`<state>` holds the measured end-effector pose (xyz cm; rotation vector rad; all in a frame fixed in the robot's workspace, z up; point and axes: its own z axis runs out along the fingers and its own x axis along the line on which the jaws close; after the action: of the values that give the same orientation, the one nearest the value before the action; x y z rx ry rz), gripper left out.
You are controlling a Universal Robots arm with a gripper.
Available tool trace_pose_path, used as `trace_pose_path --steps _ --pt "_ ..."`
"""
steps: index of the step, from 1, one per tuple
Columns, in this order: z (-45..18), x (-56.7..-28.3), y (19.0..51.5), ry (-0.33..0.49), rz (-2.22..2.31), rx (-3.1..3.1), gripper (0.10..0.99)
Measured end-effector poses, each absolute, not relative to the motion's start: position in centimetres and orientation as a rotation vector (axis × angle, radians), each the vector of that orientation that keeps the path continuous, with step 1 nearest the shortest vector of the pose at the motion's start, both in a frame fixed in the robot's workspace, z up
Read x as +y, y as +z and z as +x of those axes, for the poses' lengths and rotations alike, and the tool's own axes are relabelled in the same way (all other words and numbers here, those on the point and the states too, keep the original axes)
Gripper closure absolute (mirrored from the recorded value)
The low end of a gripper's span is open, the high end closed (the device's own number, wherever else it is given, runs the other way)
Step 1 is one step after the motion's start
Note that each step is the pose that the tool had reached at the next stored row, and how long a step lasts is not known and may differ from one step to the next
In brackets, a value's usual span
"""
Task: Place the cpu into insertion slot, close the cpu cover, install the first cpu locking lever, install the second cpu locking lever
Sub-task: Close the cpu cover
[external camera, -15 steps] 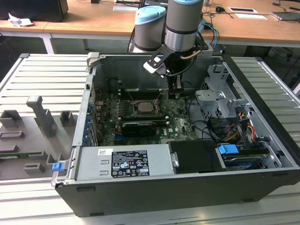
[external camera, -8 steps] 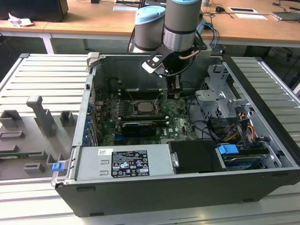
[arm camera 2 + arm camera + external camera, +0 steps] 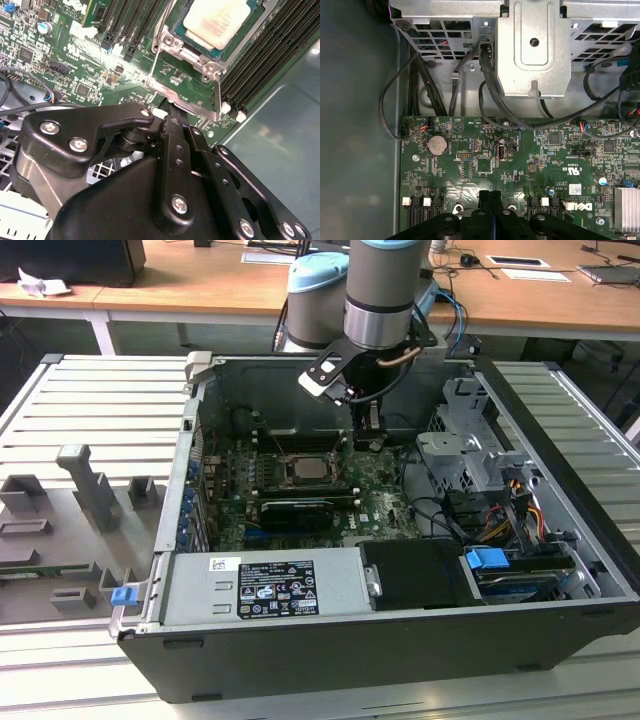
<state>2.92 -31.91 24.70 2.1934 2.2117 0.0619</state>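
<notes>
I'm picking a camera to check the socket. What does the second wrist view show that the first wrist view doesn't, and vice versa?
Second wrist view: the cpu in the silver-framed insertion slot, beside memory slots. First wrist view: a coin battery, black cables, a metal drive cage. Both wrist views: the green motherboard and the shut gripper.

Ribbed metal table (image 3: 100, 400): open PC case (image 3: 300, 650), grey fixtures (image 3: 90, 485), prob. plastic.

Colours inside the open computer case

The motherboard (image 3: 520, 165) is green with fine pale traces. The cpu (image 3: 217, 20) top is pale silver-tan, framed by the bright silver cpu cover (image 3: 172, 44). The gripper (image 3: 490, 197) is matte black with silver screws. The memory slots (image 3: 270, 55) are black with white clips. The case (image 3: 300, 660) is dark grey.
</notes>
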Motion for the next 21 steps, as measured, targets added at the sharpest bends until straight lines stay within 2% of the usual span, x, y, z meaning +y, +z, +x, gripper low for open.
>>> trace_pose_path --steps 21 --pt "1.0 -31.9 24.7 0.062 2.193 2.212 0.980"
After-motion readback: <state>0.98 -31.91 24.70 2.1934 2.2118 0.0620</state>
